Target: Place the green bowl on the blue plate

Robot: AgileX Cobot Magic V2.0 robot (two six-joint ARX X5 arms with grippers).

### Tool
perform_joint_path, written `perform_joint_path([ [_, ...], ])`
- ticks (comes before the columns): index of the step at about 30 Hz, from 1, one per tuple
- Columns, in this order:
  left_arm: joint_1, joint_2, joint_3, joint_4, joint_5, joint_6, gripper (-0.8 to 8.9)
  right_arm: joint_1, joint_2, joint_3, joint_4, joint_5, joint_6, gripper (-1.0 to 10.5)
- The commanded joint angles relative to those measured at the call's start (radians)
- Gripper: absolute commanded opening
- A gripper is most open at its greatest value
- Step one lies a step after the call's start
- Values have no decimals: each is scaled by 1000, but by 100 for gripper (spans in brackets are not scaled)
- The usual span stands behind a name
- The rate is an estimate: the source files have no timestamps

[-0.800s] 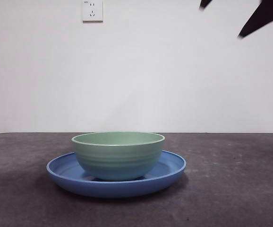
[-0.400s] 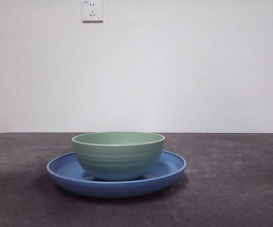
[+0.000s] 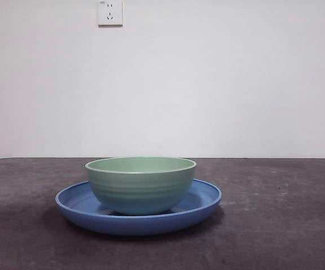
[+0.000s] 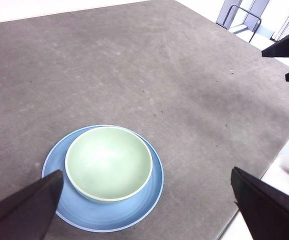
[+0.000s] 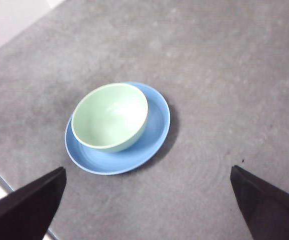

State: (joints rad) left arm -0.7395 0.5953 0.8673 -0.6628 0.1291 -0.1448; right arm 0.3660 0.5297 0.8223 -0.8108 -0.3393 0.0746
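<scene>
Green bowl (image 3: 140, 184) sits upright inside the blue plate (image 3: 202, 203), empty, a bit off the plate's centre.

Plate rests on the dark grey table (image 3: 286, 225); wall socket (image 3: 110, 12) high on the white wall behind, nothing around blocking the stack. Bowl: pale mint, glossy, faint ridges on its outer wall, lighter rim, narrower than plate. Left gripper (image 4: 149, 205) and right gripper (image 5: 149, 205) both high above the table, jaws spread wide, holding nothing.
</scene>
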Motion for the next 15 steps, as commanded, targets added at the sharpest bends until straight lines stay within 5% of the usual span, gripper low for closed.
perform_joint_path([
  [1, -5, 5, 9, 5, -2, -3, 594, 6, 3, 8, 23, 0, -4, 527],
  [6, -5, 5, 9, 5, -2, -2, 575, 6, 4, 8, 25, -1, -3, 527],
  [8, -5, 5, 9, 5, -2, -2, 412, 6, 4, 8, 24, -2, 2, 470],
  [10, -5, 5, 9, 3, -2, -2, 52, 6, 4, 8, 23, -16, 3, 122],
  [11, -5, 5, 9, 5, -2, 1, 8, 6, 4, 8, 24, -26, 3, -24],
  [15, -5, 5, 9, 5, -2, 9, 19, 6, 4, 8, 34, -28, 3, 27],
])
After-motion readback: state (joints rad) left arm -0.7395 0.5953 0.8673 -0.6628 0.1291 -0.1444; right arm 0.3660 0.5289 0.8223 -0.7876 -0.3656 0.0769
